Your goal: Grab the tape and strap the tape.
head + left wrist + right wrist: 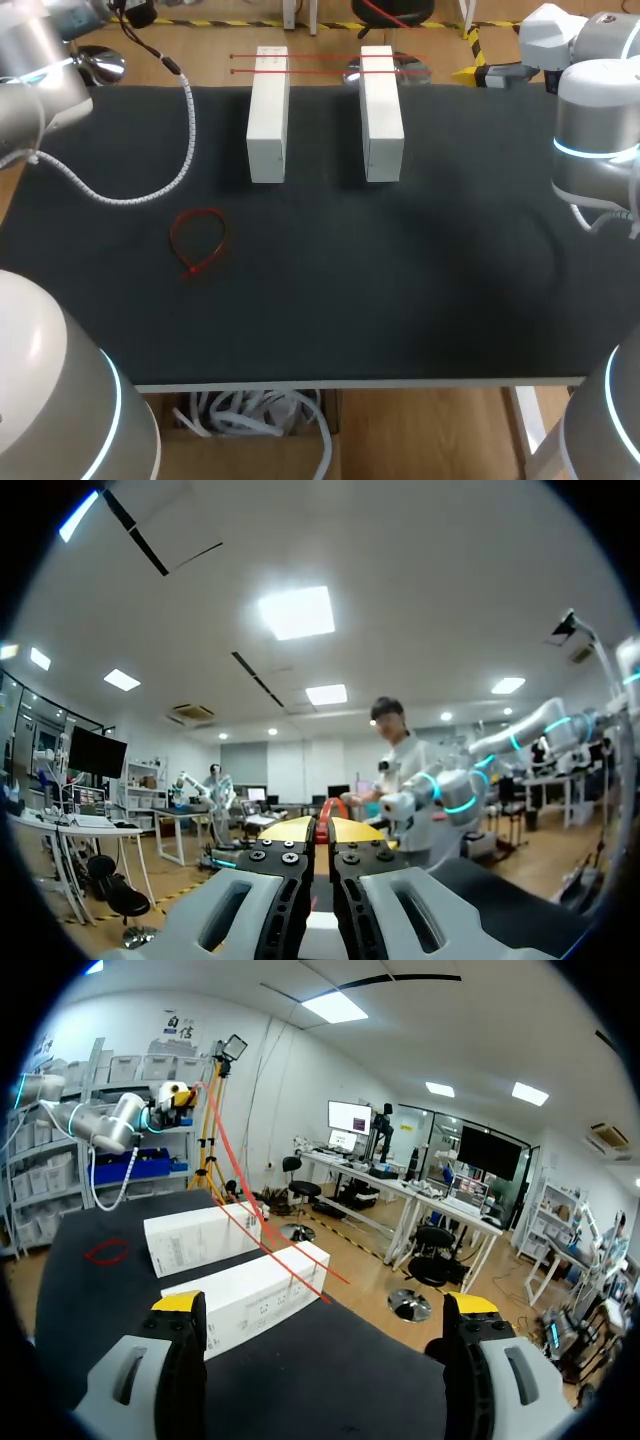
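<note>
Plainly, two red tapes (320, 64) lie side to side across the far ends of the white blocks (268, 120); a looped tape (197, 240) rests nearer my left arm (30, 70). The right gripper (325, 1303) gapes wide, facing the blocks; the left gripper (325, 832) has its fingers together.

The left arm (35, 75) entered at the head view's upper left with the left gripper (325, 832) closed, its yellow tips pressed from both sides on a red tape (323, 815), while the right arm (595, 140) stood at the right edge with the right gripper (325, 1305) spread wide.
</note>
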{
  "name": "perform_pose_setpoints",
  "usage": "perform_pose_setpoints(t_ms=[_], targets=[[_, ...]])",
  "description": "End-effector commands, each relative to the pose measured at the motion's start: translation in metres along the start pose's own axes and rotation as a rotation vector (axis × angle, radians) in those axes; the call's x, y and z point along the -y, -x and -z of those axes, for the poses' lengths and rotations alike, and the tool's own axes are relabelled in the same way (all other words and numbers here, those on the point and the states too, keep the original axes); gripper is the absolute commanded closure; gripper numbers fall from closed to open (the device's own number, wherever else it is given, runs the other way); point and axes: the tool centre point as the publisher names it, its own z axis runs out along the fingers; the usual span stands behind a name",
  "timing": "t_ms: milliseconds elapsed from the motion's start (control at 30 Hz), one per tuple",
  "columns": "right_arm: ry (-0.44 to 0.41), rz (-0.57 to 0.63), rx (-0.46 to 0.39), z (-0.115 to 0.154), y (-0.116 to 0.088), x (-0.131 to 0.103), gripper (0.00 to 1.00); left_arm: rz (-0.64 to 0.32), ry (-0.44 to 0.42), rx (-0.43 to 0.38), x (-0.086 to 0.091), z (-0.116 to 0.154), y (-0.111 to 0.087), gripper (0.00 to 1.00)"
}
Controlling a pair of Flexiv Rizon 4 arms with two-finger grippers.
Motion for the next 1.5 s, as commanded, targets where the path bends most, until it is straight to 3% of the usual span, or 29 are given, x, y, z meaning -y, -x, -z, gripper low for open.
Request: perform_pose_setpoints(t_ms=[33, 300, 500, 633, 733, 867, 1000, 1100, 1300, 1500], targets=[[-0.05, 0.029, 0.102, 0.001, -0.005, -0.003, 0.0, -0.001, 0.002, 0.005, 0.001, -0.001, -0.002, 1.0], [-0.025, 0.066, 0.256, 0.012, -0.009, -0.009, 0.0, -0.001, 0.002, 0.005, 0.001, -0.001, -0.002, 1.0], [0.156, 0.103, 0.288, 0.017, -0.016, -0.022, 0.0, -0.001, 0.002, 0.005, 0.001, -0.001, -0.002, 1.0], [0.324, 0.076, 0.336, 0.024, -0.026, -0.03, 0.0, -0.001, 0.002, 0.005, 0.001, -0.001, -0.002, 1.0], [0.406, -0.048, 0.382, 0.03, -0.029, -0.03, 0.0, -0.001, 0.002, 0.005, 0.001, -0.001, -0.002, 1.0], [0.43, -0.42, 0.399, 0.034, -0.025, -0.024, 0.0, -0.001, 0.002, 0.005, 0.001, -0.001, -0.002, 1.0], [0.48, -0.593, 0.344, 0.037, -0.027, -0.031, 0.0, -0.001, 0.002, 0.005, 0.001, -0.001, -0.002, 1.0], [0.538, -0.773, 0.247, 0.039, -0.026, -0.038, 0.0, -0.001, 0.002, 0.005, 0.001, -0.001, -0.002, 1.0], [0.628, -0.935, 0.1, 0.041, -0.028, -0.057, 0.0, -0.001, 0.002, 0.005, 0.001, -0.001, -0.002, 1.0], [0.584, -0.984, 0.067, 0.04, -0.036, -0.071, 0.0, -0.001, 0.002, 0.005, 0.001, -0.001, -0.002, 1.0]])
